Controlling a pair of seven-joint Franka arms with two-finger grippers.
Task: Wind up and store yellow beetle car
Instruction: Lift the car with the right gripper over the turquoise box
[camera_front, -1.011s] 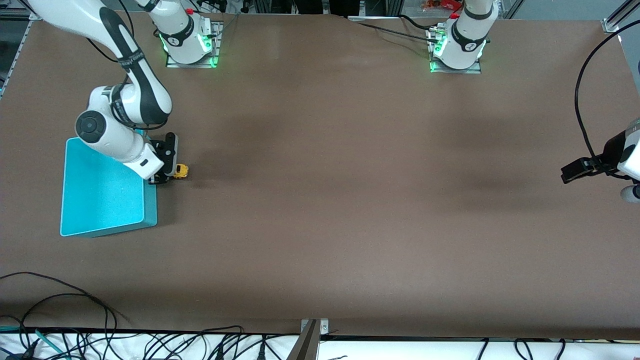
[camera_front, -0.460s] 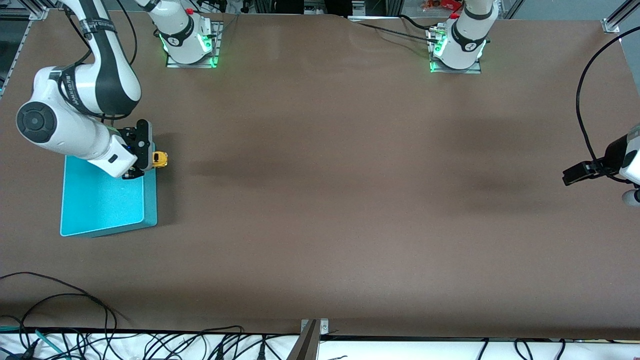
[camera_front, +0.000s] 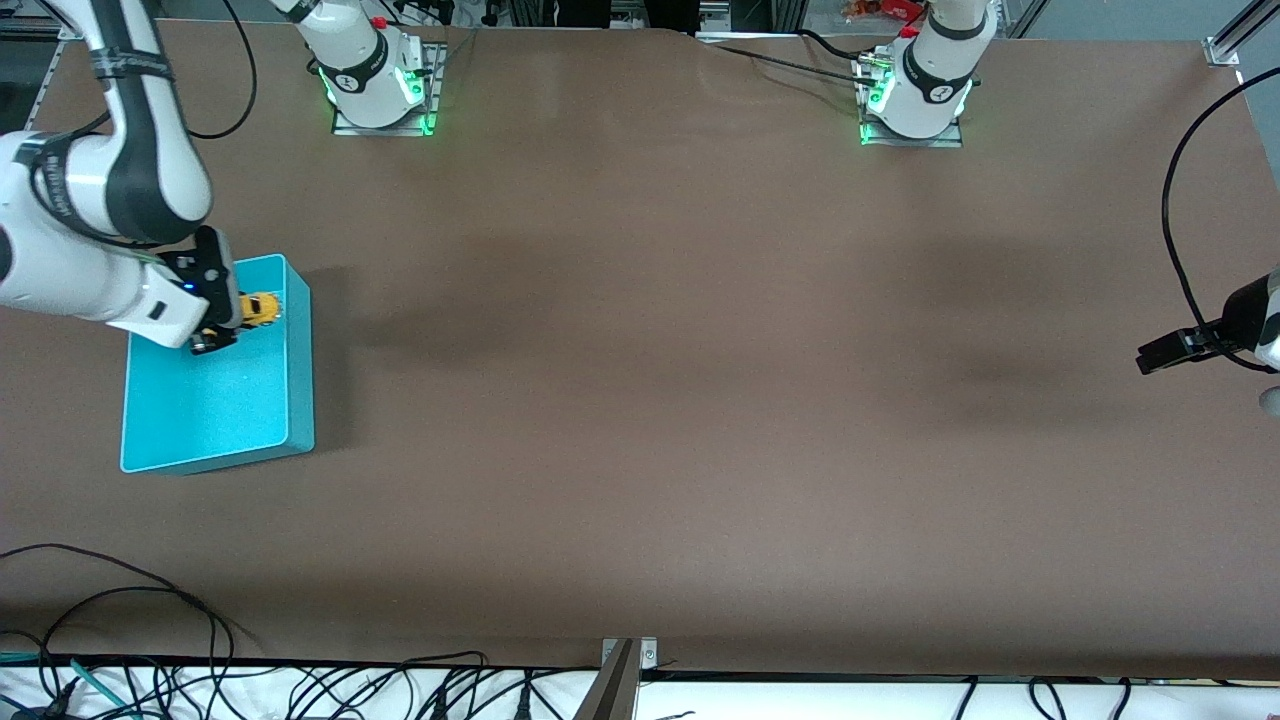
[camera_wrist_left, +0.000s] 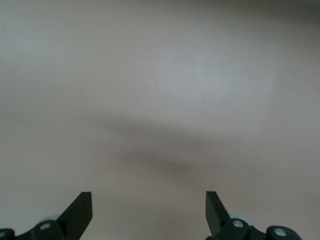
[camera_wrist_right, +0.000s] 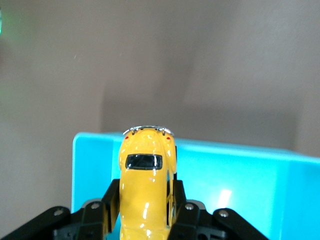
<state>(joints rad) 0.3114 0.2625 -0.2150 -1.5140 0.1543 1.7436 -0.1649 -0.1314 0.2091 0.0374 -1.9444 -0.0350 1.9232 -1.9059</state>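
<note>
My right gripper is shut on the yellow beetle car and holds it over the turquoise bin, near the bin's corner closest to the robots' bases. In the right wrist view the car sits between the two black fingers, with the bin's wall below it. My left gripper is open and empty, up over the table's edge at the left arm's end. In the left wrist view its fingers stand wide apart over bare table.
The brown table carries only the bin. Loose black cables lie along the edge nearest the front camera. The arms' bases stand along the edge by the robots.
My right gripper has lifted the car from the table beside the bin and carried it over the bin. The left gripper has drifted slightly toward the table's end.
</note>
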